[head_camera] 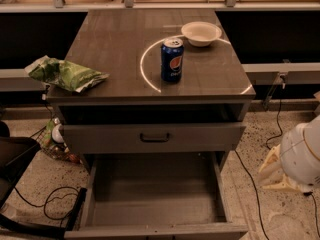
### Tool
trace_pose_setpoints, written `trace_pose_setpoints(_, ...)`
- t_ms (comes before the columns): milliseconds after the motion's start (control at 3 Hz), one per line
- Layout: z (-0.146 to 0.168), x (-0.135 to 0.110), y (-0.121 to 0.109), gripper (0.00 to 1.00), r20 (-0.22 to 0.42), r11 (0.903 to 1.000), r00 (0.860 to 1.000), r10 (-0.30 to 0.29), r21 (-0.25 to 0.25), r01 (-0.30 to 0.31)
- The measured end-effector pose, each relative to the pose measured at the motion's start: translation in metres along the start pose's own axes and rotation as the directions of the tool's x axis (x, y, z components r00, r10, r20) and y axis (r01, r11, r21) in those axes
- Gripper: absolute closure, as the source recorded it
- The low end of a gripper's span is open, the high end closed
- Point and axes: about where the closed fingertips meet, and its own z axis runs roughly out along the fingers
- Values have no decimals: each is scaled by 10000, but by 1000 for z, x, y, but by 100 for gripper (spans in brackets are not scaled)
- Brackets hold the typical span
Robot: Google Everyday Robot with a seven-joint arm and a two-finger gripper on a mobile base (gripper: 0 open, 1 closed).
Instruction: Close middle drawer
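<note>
— Where is the middle drawer?
— It is low in the cabinet, pulled well out toward the camera. Its bare grey floor lies open to view, and its front runs along the bottom edge of the view.

— And the claw?
— Down at the right, over the speckled floor, outside the drawer's right side wall. It is cream-coloured and sits just left of the arm's white rounded housing. It hangs at about the height of the open box and is apart from it, not touching the drawer.

— Is the claw apart or together?
— It is partly apart.

— What is above the open drawer?
— The upper drawer, with a dark bar handle at the middle of its front. It stands out a little from the cabinet, with a dark gap above it.

— And on the surface?
— A blue soda can stands upright near the middle. A pale bowl is behind it to the right, and a green crumpled bag hangs over the left edge
</note>
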Motion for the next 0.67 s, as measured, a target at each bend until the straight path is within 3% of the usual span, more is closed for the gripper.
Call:
trace_pose_setpoints(333,19,4,14,100,123,9997,9999,13,-246,-10)
trace_pose_setpoints(667,19,4,14,100,123,9997,9999,10,-244,-7)
